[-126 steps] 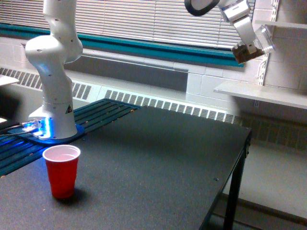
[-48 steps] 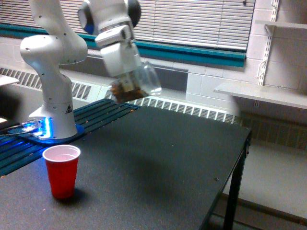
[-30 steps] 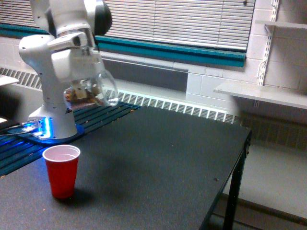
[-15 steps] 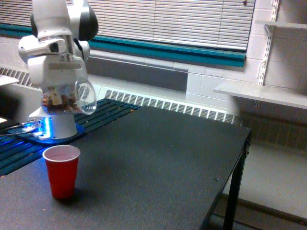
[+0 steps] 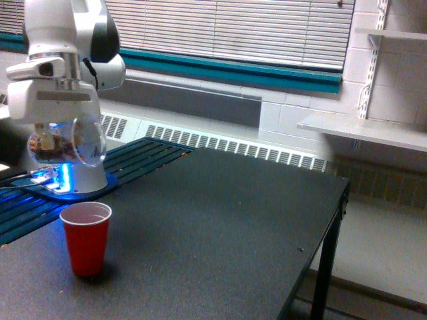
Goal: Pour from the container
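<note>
Clear plastic, brown bits showing inside: the container (image 5: 67, 141), held up in the air at the exterior view's left, tipped over toward its side with the mouth facing the exterior view's right. Gripped from above by the claw (image 5: 57, 127), closed around the container, fingertips hidden behind the white housing. Brown nut-like bits heaped at the closed end, toward the exterior view's left; wide open rim a pale oval on the right side. Hanging above and a little to the left of the red cup (image 5: 85, 238), well clear of it, not touching.

Red cup upright on the dark table (image 5: 220, 240), near the front left corner, white inside, nothing visible in it from this angle. Table top black and speckled, with one black leg at the exterior view's right edge.

Behind the container, the white robot base (image 5: 80, 173), standing on a slatted dark-blue platform (image 5: 143, 157), with blue light glowing at its foot. White arm segments rising out of frame at top left, with a black joint just above the claw.

Further back: closed window blinds (image 5: 233, 30), a teal sill stripe beneath them, a long white radiator grille (image 5: 233, 150) along the wall, and white wall shelves (image 5: 363, 130) at the exterior view's right.
</note>
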